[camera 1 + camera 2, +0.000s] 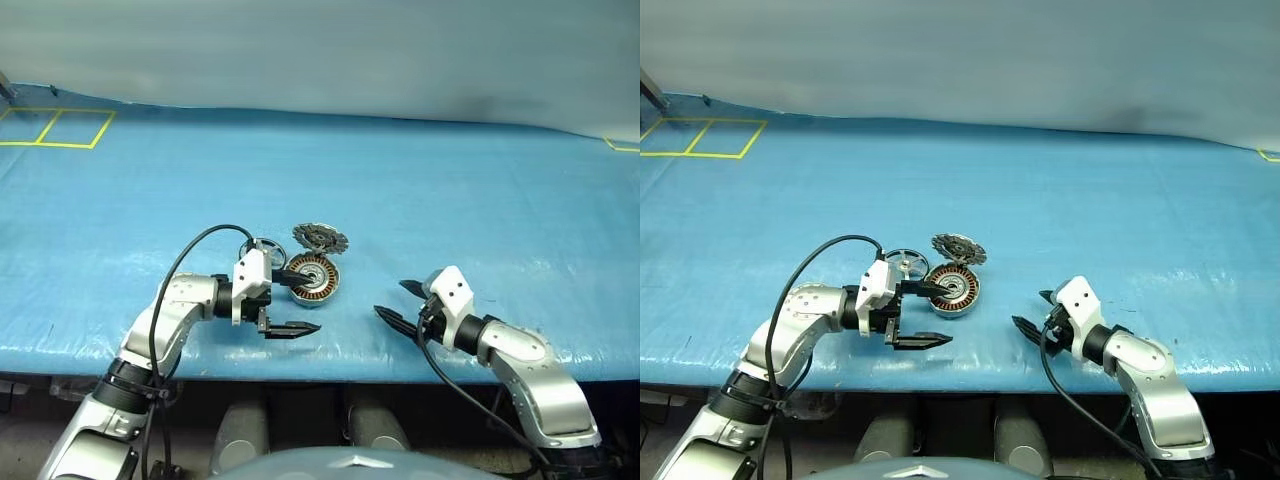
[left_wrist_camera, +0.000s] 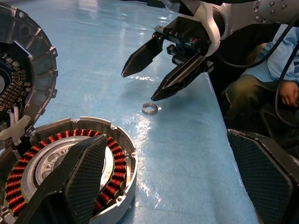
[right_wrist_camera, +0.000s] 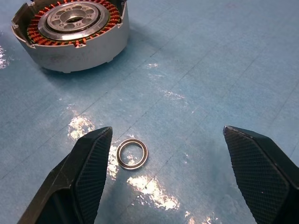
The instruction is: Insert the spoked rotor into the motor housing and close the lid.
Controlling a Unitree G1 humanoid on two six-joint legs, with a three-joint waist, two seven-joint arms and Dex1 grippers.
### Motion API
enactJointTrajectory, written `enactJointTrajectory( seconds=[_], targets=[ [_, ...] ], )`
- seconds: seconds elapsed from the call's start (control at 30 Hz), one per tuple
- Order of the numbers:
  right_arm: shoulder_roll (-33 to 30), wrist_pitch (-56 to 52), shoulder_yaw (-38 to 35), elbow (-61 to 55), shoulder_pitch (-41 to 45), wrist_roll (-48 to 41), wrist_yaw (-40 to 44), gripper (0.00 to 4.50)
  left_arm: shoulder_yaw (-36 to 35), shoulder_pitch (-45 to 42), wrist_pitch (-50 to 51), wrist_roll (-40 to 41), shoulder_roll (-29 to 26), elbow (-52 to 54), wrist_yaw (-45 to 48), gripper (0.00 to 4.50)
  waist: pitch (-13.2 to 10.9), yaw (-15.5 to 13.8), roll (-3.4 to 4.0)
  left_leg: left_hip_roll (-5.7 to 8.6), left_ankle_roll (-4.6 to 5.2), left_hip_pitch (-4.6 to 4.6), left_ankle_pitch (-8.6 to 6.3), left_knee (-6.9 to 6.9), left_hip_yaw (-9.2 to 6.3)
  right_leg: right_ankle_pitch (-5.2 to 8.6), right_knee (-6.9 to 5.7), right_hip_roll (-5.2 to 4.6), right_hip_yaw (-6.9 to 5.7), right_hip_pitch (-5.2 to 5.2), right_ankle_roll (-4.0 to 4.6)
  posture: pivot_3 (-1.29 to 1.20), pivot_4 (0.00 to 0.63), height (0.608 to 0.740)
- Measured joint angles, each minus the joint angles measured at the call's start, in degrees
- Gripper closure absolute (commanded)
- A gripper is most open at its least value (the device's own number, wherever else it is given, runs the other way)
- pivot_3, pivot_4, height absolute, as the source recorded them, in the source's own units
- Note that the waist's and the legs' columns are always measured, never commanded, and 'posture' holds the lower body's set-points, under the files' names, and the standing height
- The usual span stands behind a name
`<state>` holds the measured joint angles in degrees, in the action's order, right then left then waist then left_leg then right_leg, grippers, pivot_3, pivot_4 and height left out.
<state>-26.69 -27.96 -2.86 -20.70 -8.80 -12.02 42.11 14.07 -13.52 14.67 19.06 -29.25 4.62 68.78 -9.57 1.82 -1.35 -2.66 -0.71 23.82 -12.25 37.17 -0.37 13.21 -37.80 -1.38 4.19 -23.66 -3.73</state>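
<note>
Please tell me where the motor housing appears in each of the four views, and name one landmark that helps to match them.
Left eye view: motor housing at centre, by the left gripper.
Right eye view: centre.
Left wrist view: lower left.
Right wrist view: upper left.
Shared landmark: the housing's copper windings; the wrist views share a small metal ring.

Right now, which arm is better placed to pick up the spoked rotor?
Left. The left gripper is open beside the motor housing, and the spoked rotor lies just behind that arm. The right gripper is open farther away.
</note>
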Motion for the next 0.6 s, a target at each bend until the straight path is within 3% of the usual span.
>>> enactJointTrajectory(
  seconds=[0.4, 0.5, 0.6],
  targets=[
    [-0.1, 1.6, 2.9, 0.8, -1.5, -0.3, -0.9, 0.50, 0.1, -0.2, -1.6, -0.9, 0.3, -2.0, -0.1, 0.00, 0.0, -0.1, 0.00, 0.00, 0.00, 0.00, 0.00, 0.01, 0.00, 0.00, 0.01, 0.00, 0.00, 0.01, 0.00, 0.00, 0.150, 0.740],
    [-0.2, 2.5, 3.4, 2.1, -1.5, 0.0, -1.5, 1.06, 0.1, -0.3, -1.7, -1.1, 0.6, -2.0, -0.2, 0.00, 0.0, -0.1, 0.00, 0.00, 0.00, 0.00, 0.00, 0.01, 0.01, 0.00, 0.00, -0.01, 0.01, 0.01, 0.00, 0.00, 0.150, 0.740],
    [-1.0, 3.4, 3.7, 2.6, -1.5, 0.9, -2.3, 2.09, 0.2, -0.4, -2.0, -1.2, 0.9, -2.1, -0.4, 0.00, 0.0, -0.1, 0.00, 0.00, 0.00, -0.01, 0.00, 0.01, 0.00, 0.00, 0.00, 0.00, 0.00, 0.02, 0.00, 0.00, 0.150, 0.740]
  ],
)
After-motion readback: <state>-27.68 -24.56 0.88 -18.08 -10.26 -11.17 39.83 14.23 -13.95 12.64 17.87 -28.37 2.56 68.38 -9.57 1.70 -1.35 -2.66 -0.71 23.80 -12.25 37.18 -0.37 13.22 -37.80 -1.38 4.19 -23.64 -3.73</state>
